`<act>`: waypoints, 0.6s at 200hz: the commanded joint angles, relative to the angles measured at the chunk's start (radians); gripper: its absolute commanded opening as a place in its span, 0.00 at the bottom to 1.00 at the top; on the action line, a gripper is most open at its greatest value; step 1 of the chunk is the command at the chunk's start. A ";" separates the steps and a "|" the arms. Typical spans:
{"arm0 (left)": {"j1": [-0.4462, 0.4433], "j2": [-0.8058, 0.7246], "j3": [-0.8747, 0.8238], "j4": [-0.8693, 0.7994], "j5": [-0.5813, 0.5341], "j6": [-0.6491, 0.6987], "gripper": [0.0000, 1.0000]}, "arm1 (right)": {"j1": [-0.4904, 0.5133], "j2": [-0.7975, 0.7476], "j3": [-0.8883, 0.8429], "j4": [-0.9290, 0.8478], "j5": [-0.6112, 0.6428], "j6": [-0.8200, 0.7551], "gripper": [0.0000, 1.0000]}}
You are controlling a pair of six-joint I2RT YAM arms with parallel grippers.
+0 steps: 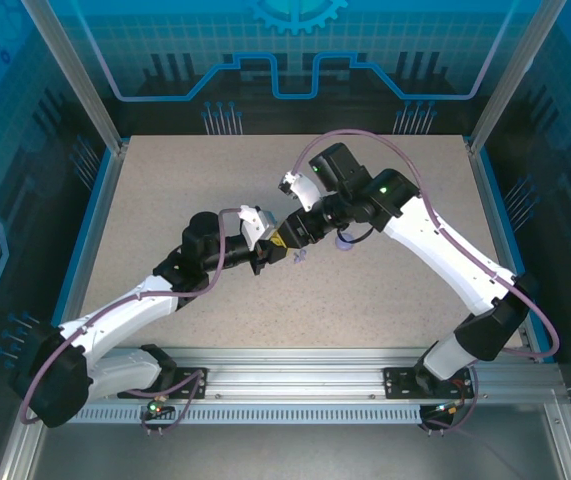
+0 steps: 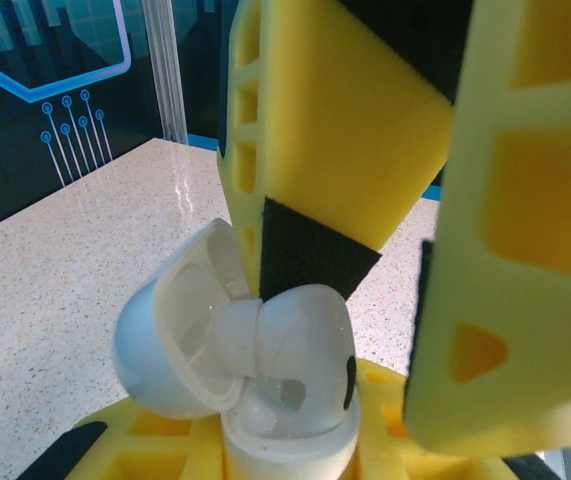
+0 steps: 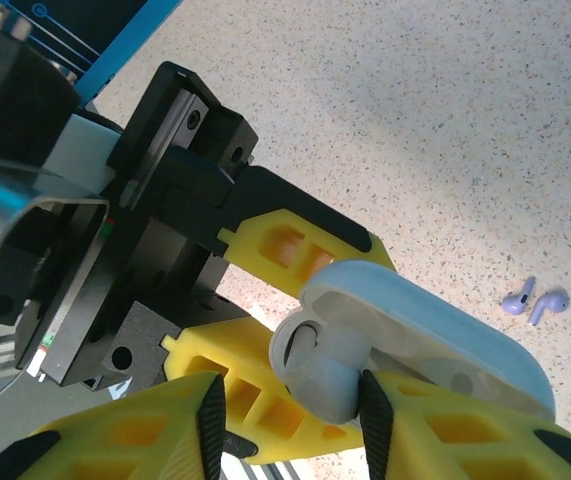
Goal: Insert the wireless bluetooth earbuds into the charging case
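Speckled worktop [image 1: 165,200]: we see right hand open beside the charging case [image 3: 435,340] and left hand pinching the case, likely to hold it open for loading, while two earbuds [image 3: 535,300] lie loose at its 3 o'clock in right wrist view.

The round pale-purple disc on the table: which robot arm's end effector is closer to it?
Right. The right end effector sits just left of the round pale-purple disc; the left end effector lies farther left, beyond the right one.
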 commanded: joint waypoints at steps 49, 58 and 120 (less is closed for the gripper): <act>-0.007 -0.002 0.030 -0.007 -0.068 0.017 0.08 | 0.017 0.018 0.048 -0.038 -0.003 0.047 0.43; -0.007 -0.002 0.030 -0.009 -0.080 0.017 0.08 | 0.017 0.021 0.052 -0.040 -0.007 0.050 0.43; -0.007 0.000 0.033 0.007 -0.099 0.013 0.09 | 0.018 0.044 0.052 -0.036 -0.011 0.074 0.45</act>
